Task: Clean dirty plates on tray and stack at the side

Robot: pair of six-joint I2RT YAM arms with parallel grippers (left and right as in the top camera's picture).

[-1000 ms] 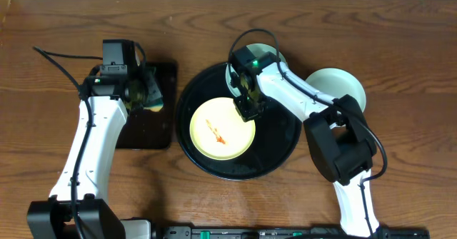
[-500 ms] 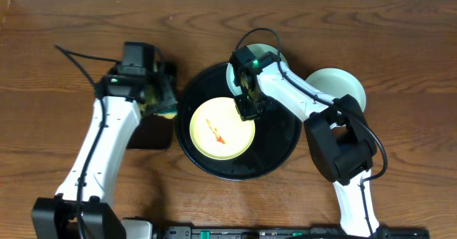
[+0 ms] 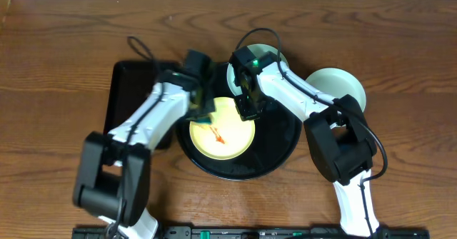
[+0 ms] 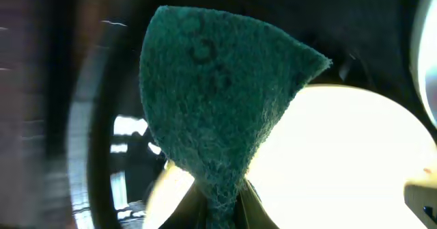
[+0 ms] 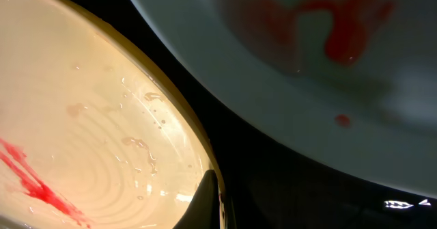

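— The left gripper [image 3: 203, 111] pinches the green sponge [image 4: 218, 99] over the yellow plate [image 3: 223, 136], smeared red, on the black tray [image 3: 278, 158].
— And the right gripper [image 3: 247, 110]?
— At that plate's rim; fingers together.

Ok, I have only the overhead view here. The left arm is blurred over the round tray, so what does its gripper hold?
Observer: The left gripper pinches a green scouring sponge, right by the yellow plate rim.
Operator: And the plate behind the yellow one, is it dirty?
Observer: Yes, the mint plate has red smears inside.
Operator: Is the yellow one wet?
Observer: It carries droplets near its rim, beside its own red streak.
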